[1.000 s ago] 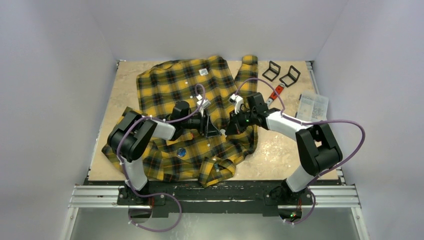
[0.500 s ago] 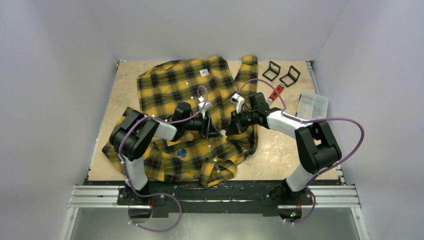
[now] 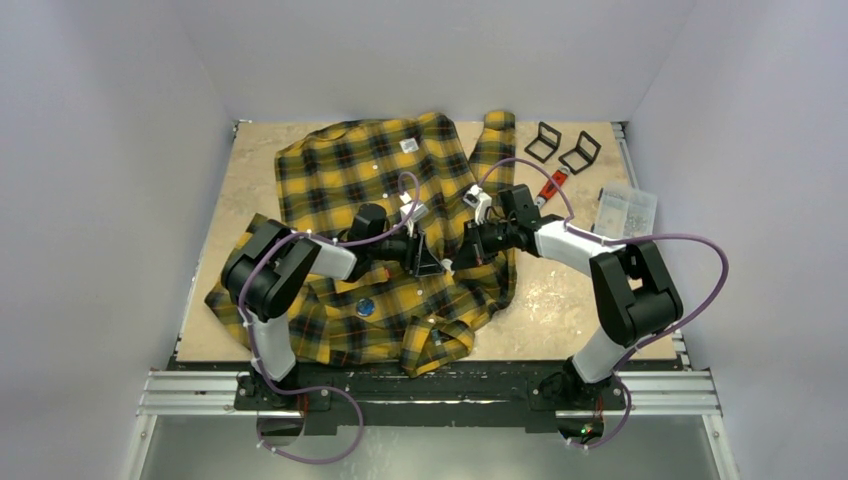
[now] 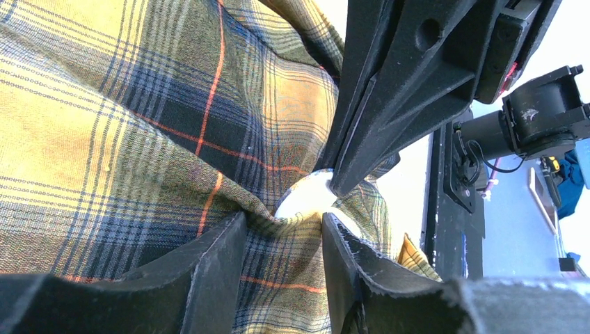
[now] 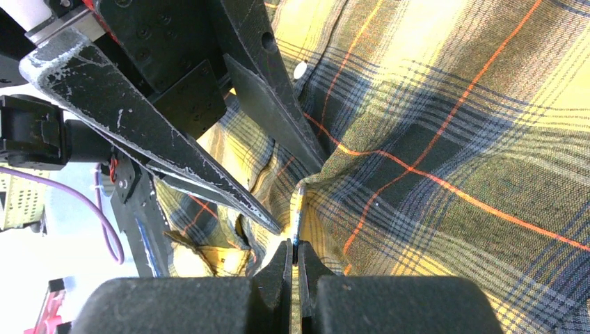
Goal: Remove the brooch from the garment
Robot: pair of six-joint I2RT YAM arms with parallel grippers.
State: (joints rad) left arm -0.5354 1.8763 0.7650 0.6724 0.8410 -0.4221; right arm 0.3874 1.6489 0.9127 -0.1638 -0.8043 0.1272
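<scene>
The garment (image 3: pixel 350 175), a yellow and black plaid shirt, lies spread over the table. My left gripper (image 3: pixel 430 262) is closing on a raised fold of the shirt (image 4: pixel 278 264), just below a pale round brooch (image 4: pixel 306 200). My right gripper (image 3: pixel 452 260) meets it from the right and is shut on the brooch's thin edge (image 5: pixel 298 212). In the right wrist view my right gripper (image 5: pixel 293 254) has its jaws almost touching around that edge. In the left wrist view my left gripper (image 4: pixel 282 233) has cloth bunched between its fingers (image 4: pixel 209 271).
A small blue round thing (image 3: pixel 365 307) sits on the shirt's lower front. Two black brackets (image 3: pixel 560 147), a red tool (image 3: pixel 552 185) and a clear bag of small parts (image 3: pixel 627 210) lie at the back right. The table (image 3: pixel 560 300) shows at the right.
Both grippers have shifted only slightly at the middle of the shirt, and the cloth around them has tightened a little. The right one's hold is unchanged, while the left one has closed further.
</scene>
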